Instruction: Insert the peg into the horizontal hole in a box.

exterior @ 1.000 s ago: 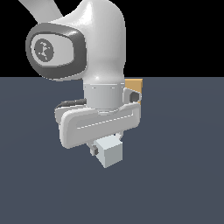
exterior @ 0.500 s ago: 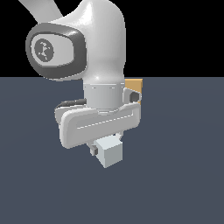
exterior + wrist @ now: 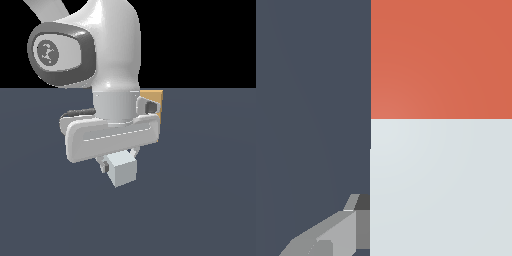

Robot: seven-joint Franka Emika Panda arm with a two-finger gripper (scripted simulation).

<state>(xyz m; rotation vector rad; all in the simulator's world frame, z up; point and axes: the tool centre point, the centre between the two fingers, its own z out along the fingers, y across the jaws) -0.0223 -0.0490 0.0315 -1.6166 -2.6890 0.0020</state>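
Note:
The peg (image 3: pixel 123 173) hangs under my gripper (image 3: pixel 119 161), its pale white-grey end facing the exterior view. The gripper is shut on the peg and holds it above the dark floor. In the wrist view the peg fills the right half of the frame, with its red-orange end (image 3: pixel 441 59) meeting its white-grey part (image 3: pixel 441 187); one grey finger (image 3: pixel 331 235) presses against the peg's side. The tan box (image 3: pixel 153 99) stands behind the arm, only a corner showing at the exterior view's right of the wrist. The hole is hidden by the arm.
The white arm and its wide hand (image 3: pixel 112 135) cover most of the box in the exterior view. A dark blue-grey floor (image 3: pixel 210 200) spreads all around.

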